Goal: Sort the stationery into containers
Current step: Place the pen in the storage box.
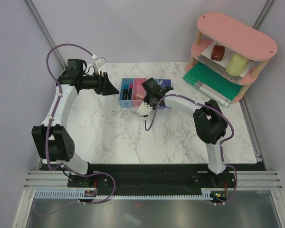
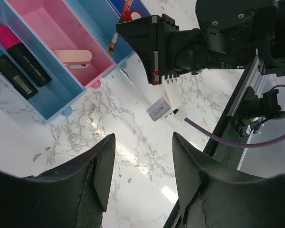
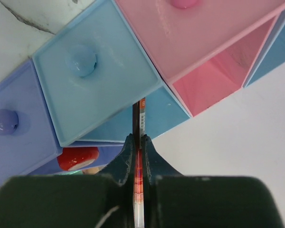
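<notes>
The containers (image 1: 133, 102) stand in a joined row at the back of the marble table. In the left wrist view the light blue bin (image 2: 61, 97) holds two black markers (image 2: 23, 59), one with a pink end. The pink bin (image 2: 47, 23) holds a pinkish eraser block (image 2: 73, 58). My right gripper (image 3: 138, 138) is shut on a thin red pen (image 3: 142, 111), whose tip points into the second light blue bin (image 3: 99, 66). A red block (image 3: 78, 158) lies in the darker blue bin (image 3: 19, 147). My left gripper (image 2: 143, 138) is open and holds nothing, hovering above the table just left of the bins.
A pink oval two-tier shelf (image 1: 237, 33) stands at the back right with a brown block (image 1: 218, 52) and a pale green cylinder (image 1: 236, 64) on it. A green folder (image 1: 206, 80) lies under it. The right arm's white connector (image 2: 159, 108) and purple cable hang close to my left gripper.
</notes>
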Controlling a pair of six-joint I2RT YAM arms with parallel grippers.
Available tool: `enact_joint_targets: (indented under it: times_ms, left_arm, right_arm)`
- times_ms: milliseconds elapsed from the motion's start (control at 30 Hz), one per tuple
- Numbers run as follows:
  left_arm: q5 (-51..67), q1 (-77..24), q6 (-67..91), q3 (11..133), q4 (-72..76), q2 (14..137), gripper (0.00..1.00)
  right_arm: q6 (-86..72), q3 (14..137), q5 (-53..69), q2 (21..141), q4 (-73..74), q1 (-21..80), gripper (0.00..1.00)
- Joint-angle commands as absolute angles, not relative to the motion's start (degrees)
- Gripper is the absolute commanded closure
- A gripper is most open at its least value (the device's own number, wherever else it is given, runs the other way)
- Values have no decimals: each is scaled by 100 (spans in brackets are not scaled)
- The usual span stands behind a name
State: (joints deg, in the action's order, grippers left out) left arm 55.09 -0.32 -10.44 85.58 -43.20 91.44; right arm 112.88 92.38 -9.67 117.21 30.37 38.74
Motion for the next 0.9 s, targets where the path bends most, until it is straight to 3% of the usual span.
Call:
enact_joint_targets:
  times_ms: [0,167,300,600,867]
  left_arm:
    - [5801,149,-1318,8447,-4272,8947,42]
    - [5836,228,-1301,8420,-4254,8956,40]
    - [5854,264,-1266,8420,-4228,8974,40]
    - [5897,281,-1187,8394,-4140,8939,40]
    - [5783,281,-1380,8323,-4069,8789,40]
  right_arm:
    - [11523,9404,-1098,11821,2839,3955,86]
    - [11514,9439,-1143,11892,2813,3955,61]
    - [11487,9475,-1108,11900,2777,3964,51]
    - [11321,9755,-1213,11699,2663,3990,47]
    - [10005,10055,-1345,10759,2935,4008,47]
